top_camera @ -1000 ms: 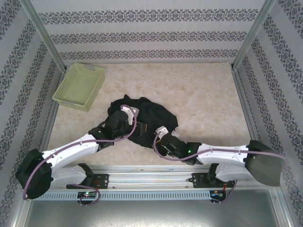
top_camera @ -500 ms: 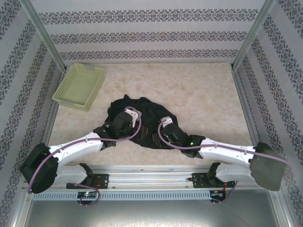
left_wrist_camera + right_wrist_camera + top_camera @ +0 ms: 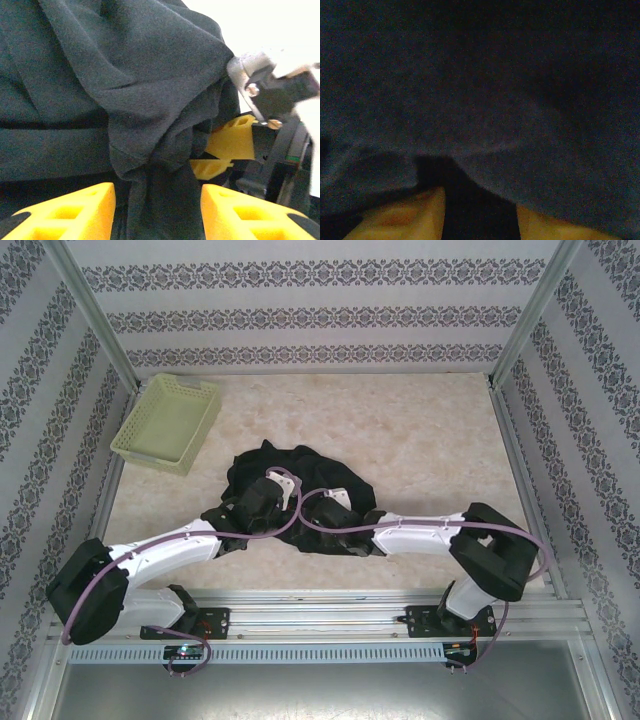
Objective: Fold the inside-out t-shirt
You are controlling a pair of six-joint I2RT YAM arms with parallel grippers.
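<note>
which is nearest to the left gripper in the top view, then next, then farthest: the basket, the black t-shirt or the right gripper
Measured from the left gripper:
1. t-shirt: right at the gripper, with cloth between its fingers.
2. right gripper: just to its right, at the same bunch of cloth.
3. basket: far off, back left.

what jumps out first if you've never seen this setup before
A crumpled black t-shirt lies in a heap at the middle of the table's near side, with the left gripper and right gripper pushed into it from either side. In the left wrist view, a bunch of its fabric fills the gap between the left gripper's yellow fingers. A pale yellow-green basket sits apart at the far left corner.
</note>
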